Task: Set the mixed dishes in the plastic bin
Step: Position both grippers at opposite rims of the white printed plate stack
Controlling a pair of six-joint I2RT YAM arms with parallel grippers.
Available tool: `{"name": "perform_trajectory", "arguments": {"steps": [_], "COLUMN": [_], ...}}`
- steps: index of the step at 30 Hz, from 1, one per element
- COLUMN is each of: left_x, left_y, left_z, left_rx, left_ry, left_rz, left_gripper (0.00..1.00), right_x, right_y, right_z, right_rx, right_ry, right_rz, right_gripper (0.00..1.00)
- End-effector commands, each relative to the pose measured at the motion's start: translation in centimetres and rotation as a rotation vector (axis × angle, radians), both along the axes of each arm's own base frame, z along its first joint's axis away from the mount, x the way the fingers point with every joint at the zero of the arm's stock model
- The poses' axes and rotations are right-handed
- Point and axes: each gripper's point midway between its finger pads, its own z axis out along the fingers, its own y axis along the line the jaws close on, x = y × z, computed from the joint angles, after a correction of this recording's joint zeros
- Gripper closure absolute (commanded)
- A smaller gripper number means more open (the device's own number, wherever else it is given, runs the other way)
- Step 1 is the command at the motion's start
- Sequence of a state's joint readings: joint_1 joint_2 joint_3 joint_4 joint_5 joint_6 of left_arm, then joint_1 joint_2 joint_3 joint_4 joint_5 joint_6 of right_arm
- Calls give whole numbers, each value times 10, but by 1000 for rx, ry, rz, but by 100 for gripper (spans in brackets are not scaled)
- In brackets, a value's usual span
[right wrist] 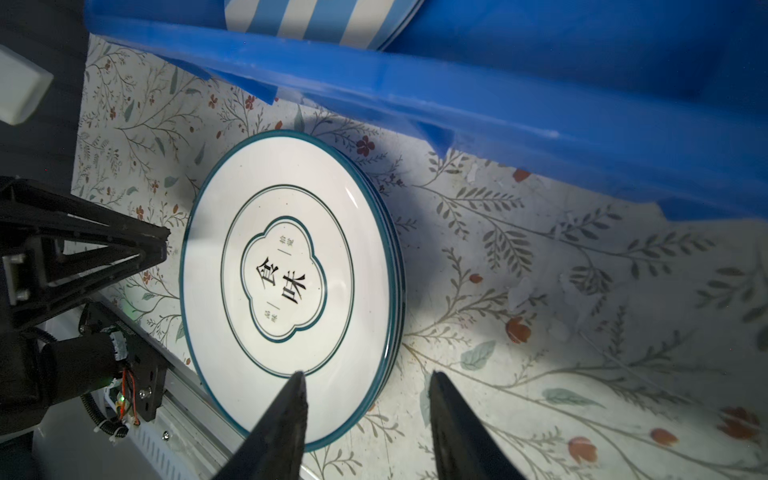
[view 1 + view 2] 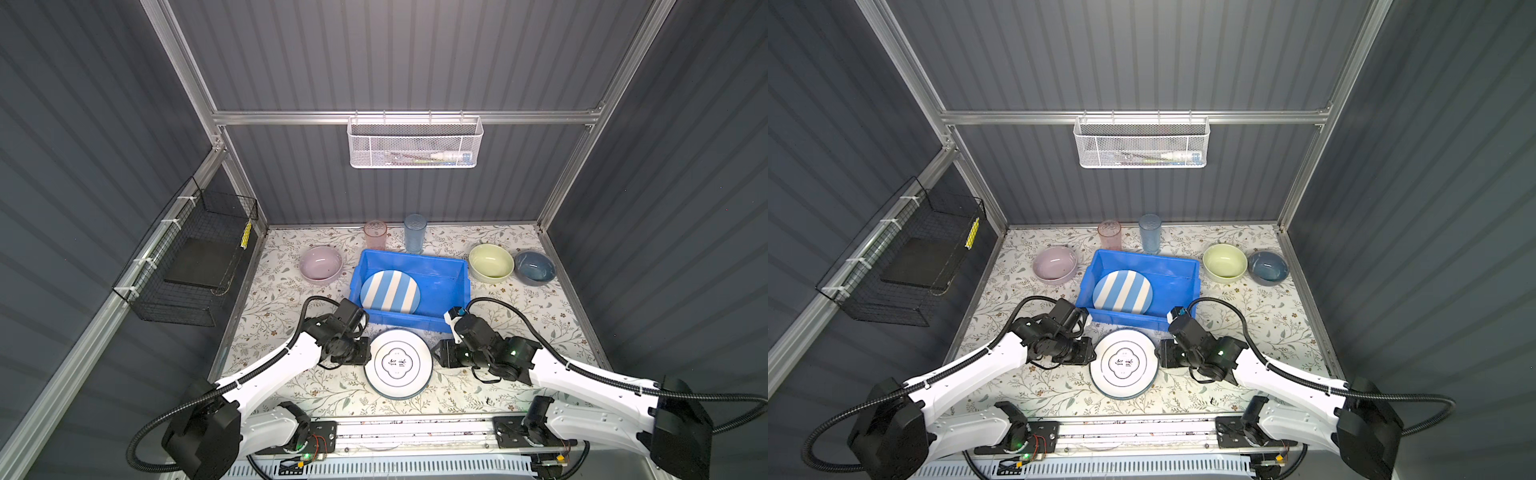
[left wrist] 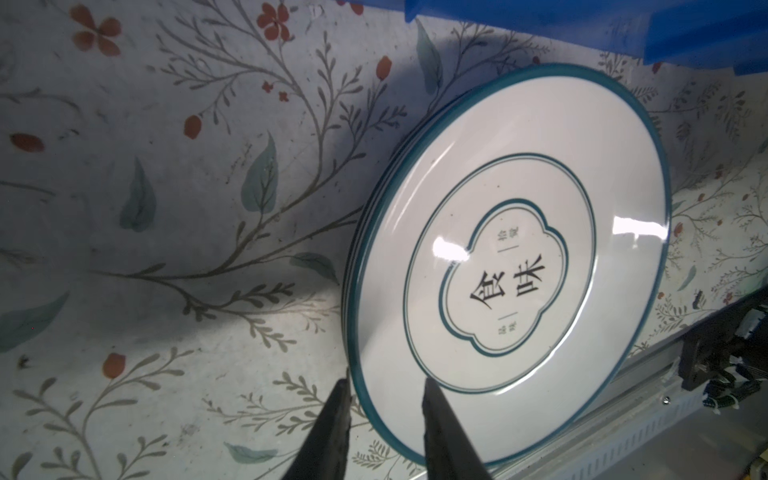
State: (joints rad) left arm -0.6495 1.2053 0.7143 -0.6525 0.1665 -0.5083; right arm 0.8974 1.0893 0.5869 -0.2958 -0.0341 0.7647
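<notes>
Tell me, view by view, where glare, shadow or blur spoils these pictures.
Left wrist view: two white glare patches on the white ringed plate, the left fingers dark and soft. Right wrist view: the plastic bin rim blurred, a dark shadow on the tablecloth beside the plate. Both top views: even light, sharp.

Lab robot test booth, dark grey ribbed wall panels (image 2: 415,54) enclosed it on a silver aluminium extrusion frame (image 2: 291,117), two white-and-black robot arms (image 2: 274,368) (image 2: 590,374) sat on a front metal rail (image 2: 415,430) over a floral-printed table covering (image 2: 552,299).
</notes>
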Motion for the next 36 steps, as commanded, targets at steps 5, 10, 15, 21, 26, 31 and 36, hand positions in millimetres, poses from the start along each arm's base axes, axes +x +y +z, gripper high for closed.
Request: {"name": "perform_trajectory", "arguments": {"steps": [5, 10, 15, 21, 26, 31, 36], "left_x": [-3, -5, -5, -5, -5, -6, -7], "left_y": [3, 5, 4, 2, 2, 2, 3], "left_z": [-14, -21, -23, -26, -28, -30, -32], "left_rx": [21, 36, 38, 36, 34, 36, 39], "left_ry": [12, 25, 31, 35, 38, 40, 43], "left_rz": [25, 16, 12, 11, 15, 18, 18], "left_gripper": [74, 76, 81, 85, 86, 86, 86], "right_x": [-3, -3, -2, -3, -4, -5, -6], "right_y": [0, 10, 15, 20, 23, 27, 33], "right_z": [-26, -33, -36, -36, -33, -31, -24], "right_rx": [-47, -42, -37, -30, -13, 11, 51], "right_ry": [41, 57, 66, 67, 70, 74, 73], "right_rz": [-25, -13, -15, -9, -1, 6, 15], "right_gripper": [50, 50, 52, 55, 59, 61, 65]}}
